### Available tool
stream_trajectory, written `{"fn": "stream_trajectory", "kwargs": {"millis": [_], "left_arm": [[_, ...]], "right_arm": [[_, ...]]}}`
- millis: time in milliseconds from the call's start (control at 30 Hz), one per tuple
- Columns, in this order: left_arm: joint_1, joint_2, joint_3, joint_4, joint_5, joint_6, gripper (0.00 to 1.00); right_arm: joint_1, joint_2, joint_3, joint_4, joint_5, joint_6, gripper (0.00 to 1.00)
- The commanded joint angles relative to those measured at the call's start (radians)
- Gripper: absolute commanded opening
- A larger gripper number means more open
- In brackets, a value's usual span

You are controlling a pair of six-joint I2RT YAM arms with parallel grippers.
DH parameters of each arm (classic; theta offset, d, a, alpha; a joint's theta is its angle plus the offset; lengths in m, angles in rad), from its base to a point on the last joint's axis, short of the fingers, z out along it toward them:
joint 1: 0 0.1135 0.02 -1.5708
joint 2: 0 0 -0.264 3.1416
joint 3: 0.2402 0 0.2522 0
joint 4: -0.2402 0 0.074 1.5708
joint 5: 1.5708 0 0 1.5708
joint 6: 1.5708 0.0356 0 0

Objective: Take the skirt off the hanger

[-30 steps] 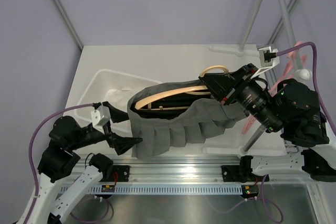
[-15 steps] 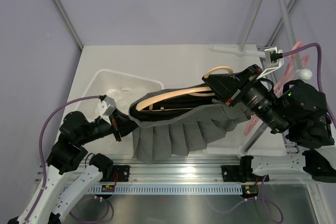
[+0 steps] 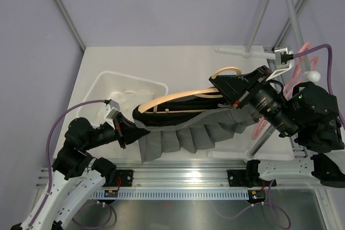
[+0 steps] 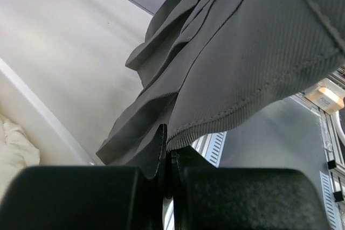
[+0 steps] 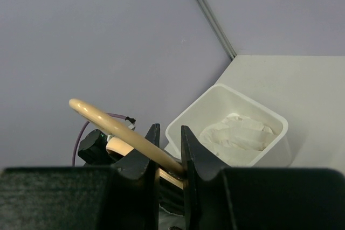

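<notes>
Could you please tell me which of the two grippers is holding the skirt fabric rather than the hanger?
The left gripper: its jaws pinch the grey skirt at its edge, whereas the right gripper clamps the wooden hanger.

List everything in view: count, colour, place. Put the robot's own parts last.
skirt: one, grey, pleated, mid-table, draped on the hanger
hanger: one, cream, inside the skirt's waistband
bin: one, white, left rear of the table
cloth: one, white, inside the bin
pink hangers: count unclear, pink, far right by the rack
rack: one, grey metal, right rear
table: one, white
left tool: one, black, shut on the skirt's edge
right tool: one, black, shut on the hanger
</notes>
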Motion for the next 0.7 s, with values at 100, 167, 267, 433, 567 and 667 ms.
{"fn": "stream_trajectory", "kwargs": {"millis": [100, 167, 267, 433, 567, 667], "left_arm": [[0.003, -0.002, 0.024, -0.052, 0.026, -0.004, 0.00], [0.003, -0.027, 0.012, -0.092, -0.006, -0.010, 0.00], [0.001, -0.065, -0.019, -0.126, -0.040, -0.037, 0.00], [0.001, -0.071, 0.004, -0.184, -0.100, -0.051, 0.00], [0.001, -0.062, 0.004, -0.183, -0.098, -0.050, 0.00], [0.001, -0.062, 0.004, -0.180, -0.100, -0.048, 0.00]], "right_arm": [[-0.008, 0.008, 0.063, 0.112, 0.067, -0.028, 0.00], [-0.007, 0.012, 0.068, 0.115, 0.101, -0.058, 0.00], [-0.008, 0.017, 0.070, 0.136, 0.134, -0.087, 0.00], [-0.008, 0.057, 0.137, 0.205, 0.141, -0.140, 0.00], [-0.008, 0.093, 0.215, 0.237, 0.131, -0.189, 0.00], [-0.008, 0.100, 0.243, 0.265, 0.139, -0.216, 0.00]]}}
